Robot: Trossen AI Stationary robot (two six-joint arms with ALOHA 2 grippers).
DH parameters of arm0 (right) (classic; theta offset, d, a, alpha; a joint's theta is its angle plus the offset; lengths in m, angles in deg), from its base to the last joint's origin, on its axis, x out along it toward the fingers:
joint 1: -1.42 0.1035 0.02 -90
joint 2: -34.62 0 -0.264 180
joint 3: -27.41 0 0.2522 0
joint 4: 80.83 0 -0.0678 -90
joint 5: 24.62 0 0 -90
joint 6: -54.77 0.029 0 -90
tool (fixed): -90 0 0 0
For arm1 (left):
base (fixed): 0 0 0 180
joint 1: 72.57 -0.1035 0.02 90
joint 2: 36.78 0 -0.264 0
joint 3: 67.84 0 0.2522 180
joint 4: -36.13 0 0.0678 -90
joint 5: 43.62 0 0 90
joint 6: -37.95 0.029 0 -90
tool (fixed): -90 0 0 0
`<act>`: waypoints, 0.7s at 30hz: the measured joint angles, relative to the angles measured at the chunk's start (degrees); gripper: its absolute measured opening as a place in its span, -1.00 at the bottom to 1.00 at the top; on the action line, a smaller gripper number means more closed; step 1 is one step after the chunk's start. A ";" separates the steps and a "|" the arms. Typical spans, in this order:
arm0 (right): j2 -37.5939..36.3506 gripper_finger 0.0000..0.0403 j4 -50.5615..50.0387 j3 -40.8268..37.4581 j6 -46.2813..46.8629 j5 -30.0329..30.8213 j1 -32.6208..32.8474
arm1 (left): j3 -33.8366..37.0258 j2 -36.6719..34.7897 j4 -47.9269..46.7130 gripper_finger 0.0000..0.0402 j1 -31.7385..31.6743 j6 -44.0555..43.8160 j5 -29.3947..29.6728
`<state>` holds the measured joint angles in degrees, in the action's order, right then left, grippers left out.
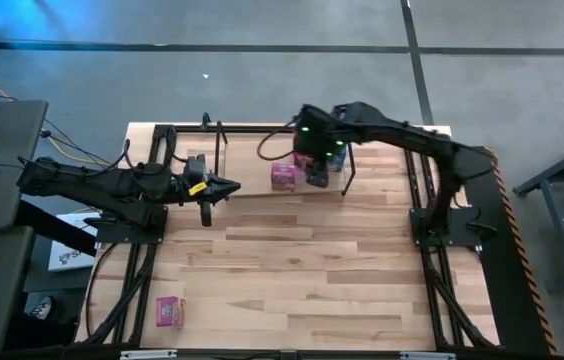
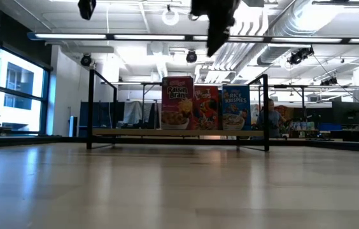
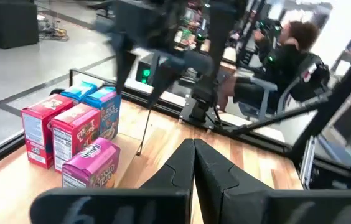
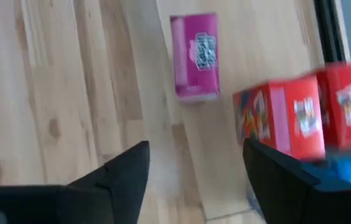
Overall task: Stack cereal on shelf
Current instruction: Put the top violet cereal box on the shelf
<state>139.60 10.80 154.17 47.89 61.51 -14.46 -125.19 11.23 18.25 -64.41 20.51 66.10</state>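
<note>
Several cereal boxes stand upright, bases on the light board of the black-wire shelf [image 2: 135,132] at the table's far side. In the low view these are a pink Raisin Bran box [image 2: 177,103], a red box [image 2: 206,108] and a blue Rice Krispies box [image 2: 235,108]. Another pink box [image 1: 170,312] lies on the table near the front left corner. My right gripper [image 4: 194,168] hangs open above the shelf's boxes [image 1: 312,172], with nothing between its fingers. My left gripper [image 3: 194,168] is shut and empty, raised left of the shelf [image 1: 224,186].
The wooden tabletop [image 1: 302,270] stretches between the shelf and the near edge. Black rails [image 1: 432,240] run along both sides of the table. Beyond the far edge a person [image 3: 287,56] sits in the room.
</note>
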 joint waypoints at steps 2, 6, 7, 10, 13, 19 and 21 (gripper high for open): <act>-5.20 0.15 3.81 -5.67 2.94 0.59 0.52 | 0.00 0.08 0.12 -1.00 0.00 -2.03 0.89; -17.38 -0.04 14.69 -19.27 10.71 2.99 3.25 | 0.04 2.59 2.36 -1.00 -0.01 -9.95 3.07; -20.24 -0.11 17.63 -22.75 12.75 4.25 4.20 | 0.04 3.79 3.90 -1.00 0.00 -11.73 3.44; -28.13 -0.37 24.34 -31.79 19.05 8.46 7.26 | 0.04 8.59 7.34 -1.00 0.52 -18.34 3.81; -34.32 -0.67 28.01 -38.99 25.16 12.51 9.92 | -0.09 15.14 14.44 -1.00 2.10 -27.90 6.14; -42.14 -0.92 28.83 -47.69 34.15 19.00 12.27 | -7.79 30.73 14.66 -1.00 6.72 -41.25 15.32; -43.42 -0.90 28.48 -49.43 35.28 19.53 12.28 | -10.51 35.57 13.15 -1.00 7.41 -45.39 18.41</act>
<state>96.18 39.28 104.74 83.17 81.04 -2.18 -135.70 46.80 31.40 -56.99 -24.88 84.51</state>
